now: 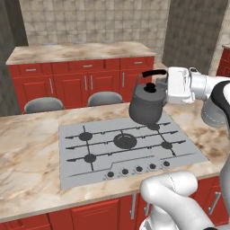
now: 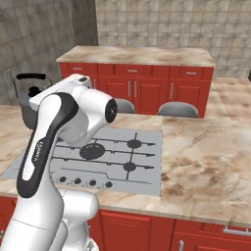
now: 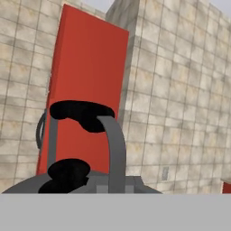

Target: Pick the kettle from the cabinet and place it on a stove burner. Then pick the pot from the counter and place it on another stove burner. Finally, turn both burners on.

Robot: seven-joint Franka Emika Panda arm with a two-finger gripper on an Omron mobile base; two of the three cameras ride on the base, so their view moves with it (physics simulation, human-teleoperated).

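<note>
Nearest the base cameras: the robot's white elbow link, low in the left base view, in front of the red cabinet fronts under the long counter point(image 1: 31, 148). Beyond it, the grey cooktop point(image 1: 72, 175) is set into the marbled slab, knobs point(image 1: 139, 169) in a row along its near edge, burners point(image 1: 125, 141) all bare.

Kettle point(image 1: 147, 105) hangs in the air above the far right corner of the cooktop, over the far right burner point(image 1: 154, 127), not touching the grate. Body roughly upright. Gripper point(image 1: 162, 83) comes in sideways from the right and is closed tight on the grey side strap of the kettle's handle. In the hand view the black handle top and lid knob stand free ahead of the gripper, which fits a grip on the side strap. Held by the side strap, the body still hangs roughly level, so it can go down flat onto the grate.

Right base view: kettle point(image 2: 30, 95) shows at far left behind the arm's upper link.

Judgement: first step is mid-way, kettle carried to the stove but not set down. Next move needs a straight descent centred on the burner, else the base may catch on a grate wire and tip.

Two grey stool backs point(image 1: 104, 98) stand at the far side of the counter; a second red cabinet run point(image 1: 85, 81) lies along the far wall.
</note>
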